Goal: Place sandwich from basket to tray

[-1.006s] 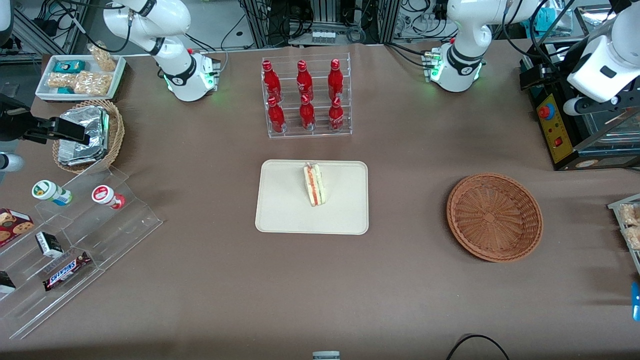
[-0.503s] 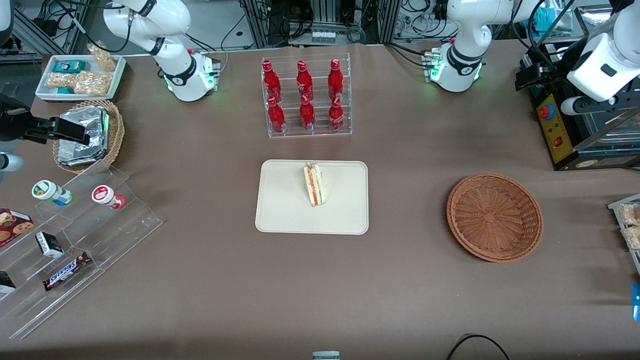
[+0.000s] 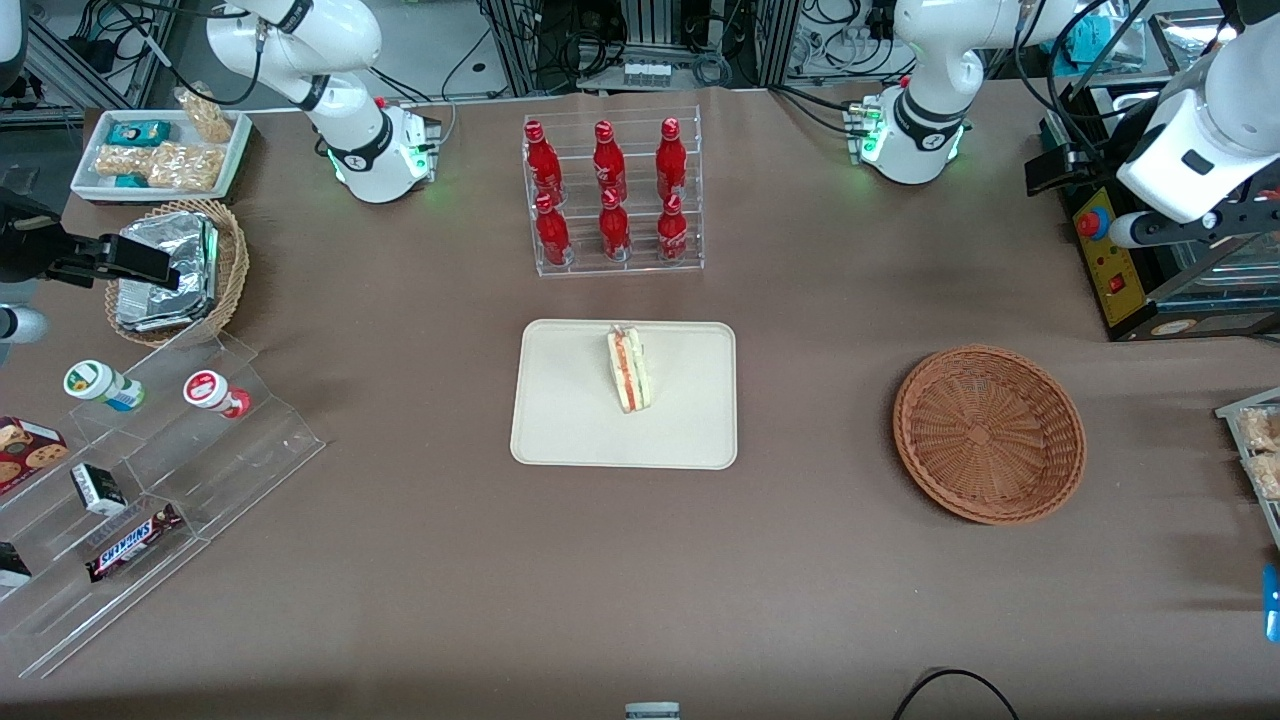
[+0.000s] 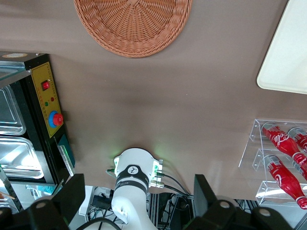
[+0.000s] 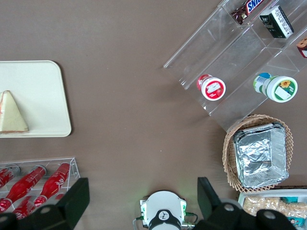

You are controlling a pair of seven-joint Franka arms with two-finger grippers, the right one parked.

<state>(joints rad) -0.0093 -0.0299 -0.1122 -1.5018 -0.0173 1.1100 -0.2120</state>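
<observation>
You are looking at a brown table (image 3: 400,560) that is carrying everything. Toward the parked arm's end, a clear stepped display (image 3: 215,455) is holding two small lidded cups, a Snickers bar (image 3: 132,540) and a few small boxes. The cream tray (image 3: 570,420) is lying in the middle of the table, and the sandwich (image 3: 628,370) is resting on it, its red-orange filling layer facing up and its point toward the bottle rack. The reddish-brown basket (image 3: 990,435) is sitting well apart from the tray, toward the working arm's end, with its bare weave showing. Only brown table surface is lying between the two. A clear rack (image 3: 690,255) with six red bottles is standing farther from the front camera than the tray, near the tray's edge but not touching it. A black control box (image 3: 1110,250) with a red button is sitting near the basket. A lighter wicker basket (image 3: 235,260) is holding foil containers at the parked arm's end, just beside a white tray (image 3: 95,185) of snack packs. Your gripper (image 4: 136,191) is hanging raised beside that control box, farther from the front camera than the basket; its fingers (image 4: 72,196) are spread wide and gripping nothing.
</observation>
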